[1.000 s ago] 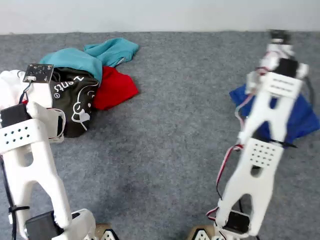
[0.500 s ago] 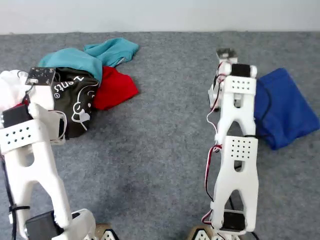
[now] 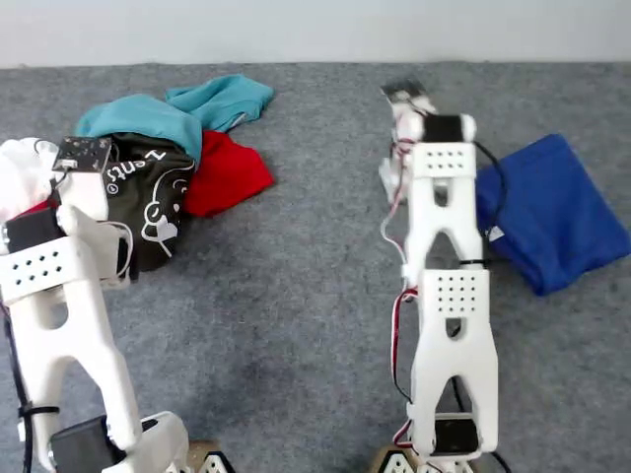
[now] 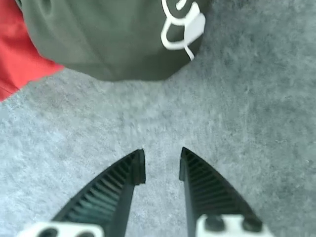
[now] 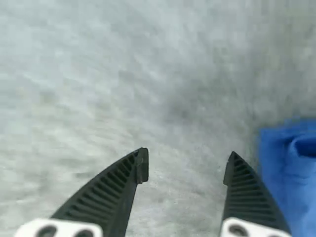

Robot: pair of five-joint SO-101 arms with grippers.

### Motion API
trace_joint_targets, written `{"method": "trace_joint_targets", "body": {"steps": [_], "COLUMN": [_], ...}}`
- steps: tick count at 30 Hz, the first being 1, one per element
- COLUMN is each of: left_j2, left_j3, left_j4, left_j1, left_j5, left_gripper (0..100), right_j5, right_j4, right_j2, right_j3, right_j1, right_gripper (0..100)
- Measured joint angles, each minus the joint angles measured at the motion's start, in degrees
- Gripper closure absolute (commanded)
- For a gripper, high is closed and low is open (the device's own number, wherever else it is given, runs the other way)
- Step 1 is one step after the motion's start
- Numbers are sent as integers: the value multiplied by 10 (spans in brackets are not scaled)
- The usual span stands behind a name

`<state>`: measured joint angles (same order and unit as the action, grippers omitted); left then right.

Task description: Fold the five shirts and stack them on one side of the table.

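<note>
**Both claws open over the grey mat, one shirt folded**

The right arm point(image 3: 449, 296) stretches straight out from its base across the table point(image 3: 315, 276), its white perforated links in line and its wrist near the far side. The right claw point(image 5: 186, 170) is spread wide and grips nothing. Its black ridged fingers point(image 5: 118, 190) taper to points above the fuzzy grey surface. The blue shirt point(image 3: 552, 212) lies just beside this arm on the right side of the table, folded into a smooth, roughly square pad with soft creases.

The left arm point(image 3: 59, 296) rises at the table's left edge and bends over the heap of loose shirts. The left claw point(image 4: 158, 165) is parted a little and empty, above bare mat just short of the dark shirt point(image 4: 108, 39).

That dark shirt is rumpled, with a white printed outline. The red shirt point(image 3: 229, 175) is bunched against it, the teal shirt point(image 3: 197, 103) is draped behind both, and the white shirt point(image 3: 20, 172) is crumpled at the far left.
</note>
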<state>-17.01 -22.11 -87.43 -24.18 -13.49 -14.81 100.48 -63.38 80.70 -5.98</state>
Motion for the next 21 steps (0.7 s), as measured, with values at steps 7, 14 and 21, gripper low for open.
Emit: {"method": "trace_joint_targets", "body": {"steps": [7,14,21], "left_j2": [0,0,51], "left_j3": [-42,-46,-31], "left_j4": [0,33,144], "left_j1": [1,0,0], "left_j5": [0,-3,-46], "left_gripper": [869,760,742], "right_j5": [0,-1,-11], "right_j4": [0,0,0], "right_j2": [96,162,321], "right_j3": [0,-91,-379], "right_j1": [-56,-148,-151], "right_gripper": [745,745,745]}}
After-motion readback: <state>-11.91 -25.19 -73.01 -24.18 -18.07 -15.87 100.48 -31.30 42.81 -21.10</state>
